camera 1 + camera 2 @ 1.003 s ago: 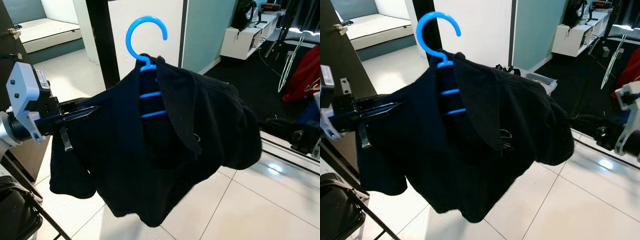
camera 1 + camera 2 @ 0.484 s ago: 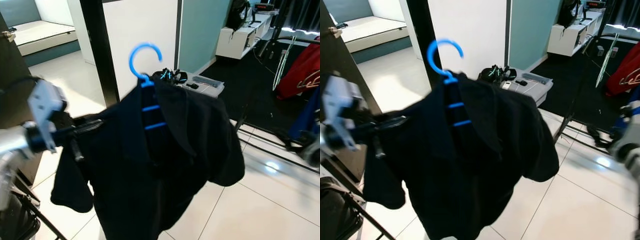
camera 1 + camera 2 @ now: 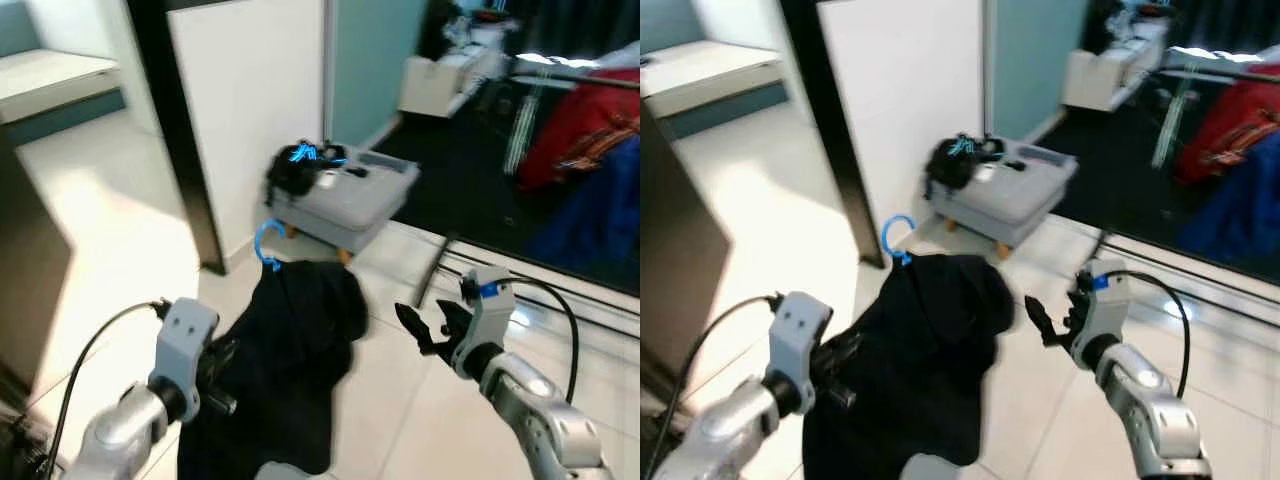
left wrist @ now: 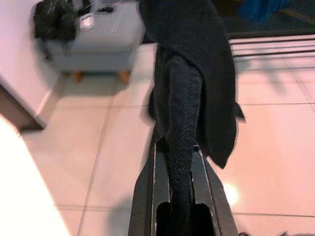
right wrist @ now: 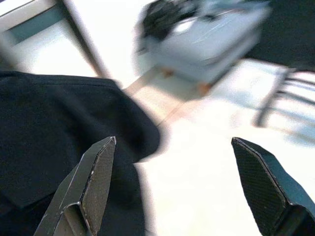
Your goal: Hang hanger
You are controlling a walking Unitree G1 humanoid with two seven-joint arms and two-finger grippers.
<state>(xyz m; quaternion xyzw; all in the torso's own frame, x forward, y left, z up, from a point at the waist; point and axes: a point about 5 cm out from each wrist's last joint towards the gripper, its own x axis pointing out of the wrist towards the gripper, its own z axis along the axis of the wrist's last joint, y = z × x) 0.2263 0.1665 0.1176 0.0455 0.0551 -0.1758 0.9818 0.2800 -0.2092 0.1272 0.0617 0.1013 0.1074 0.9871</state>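
Observation:
A black shirt (image 3: 290, 340) hangs on a blue hanger whose hook (image 3: 265, 245) sticks up at its top. The shirt hangs low over the floor in front of me. My left gripper (image 3: 222, 372) holds it from the left side. In the left wrist view its fingers (image 4: 153, 196) are shut on a fold of the black fabric (image 4: 194, 73). My right gripper (image 3: 428, 325) is just right of the shirt, apart from it. It is open, and in the right wrist view the shirt (image 5: 49, 128) lies beside one finger (image 5: 91, 184).
A grey padded box (image 3: 350, 195) on short legs stands on the tiled floor behind the shirt, with a black and blue bundle (image 3: 298, 165) on top. A white panel with a black post (image 3: 165, 120) rises at the left. Red and blue clothes (image 3: 570, 130) hang at the right.
The view has turned a little to the right and the shirt on its hanger now hangs much lower, near the floor. My right arm has come into view beside it.

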